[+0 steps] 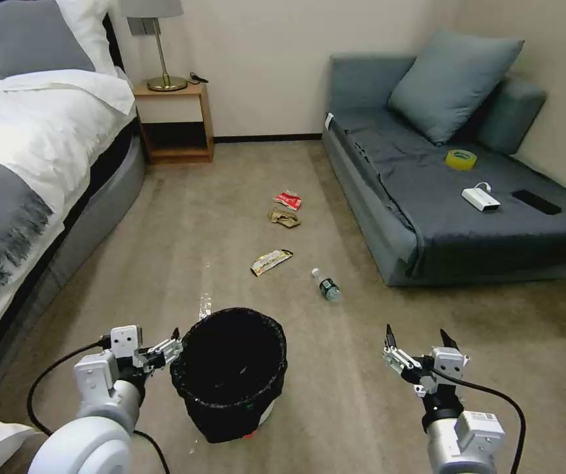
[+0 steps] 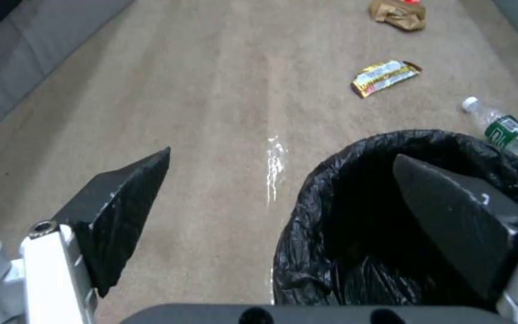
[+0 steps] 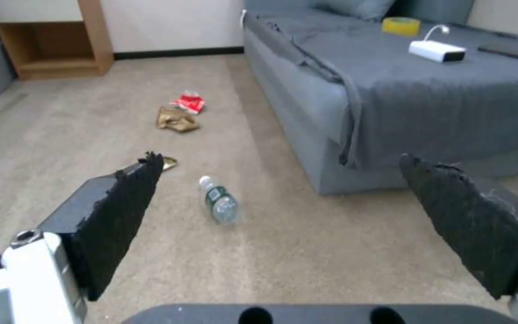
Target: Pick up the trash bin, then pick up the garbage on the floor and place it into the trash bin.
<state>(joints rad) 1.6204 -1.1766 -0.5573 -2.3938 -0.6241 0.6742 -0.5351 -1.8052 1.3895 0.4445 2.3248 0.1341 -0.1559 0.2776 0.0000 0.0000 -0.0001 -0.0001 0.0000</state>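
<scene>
Carpeted floor (image 1: pixel 375 368): trash bin (image 1: pixel 230 375) rim between left gripper (image 2: pixel 283 180) fingers (image 2: pixel 124 211).

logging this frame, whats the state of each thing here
trash bin: upright on the floor, bag-lined, not gripped
left gripper: open, fingers either side of the bin's near rim
right gripper: open, empty, above the carpet
bottle: lying on its side, capped
snack wrapper: flat on the carpet
brown paper: crumpled
red packet: on the carpet beside the paper
</scene>
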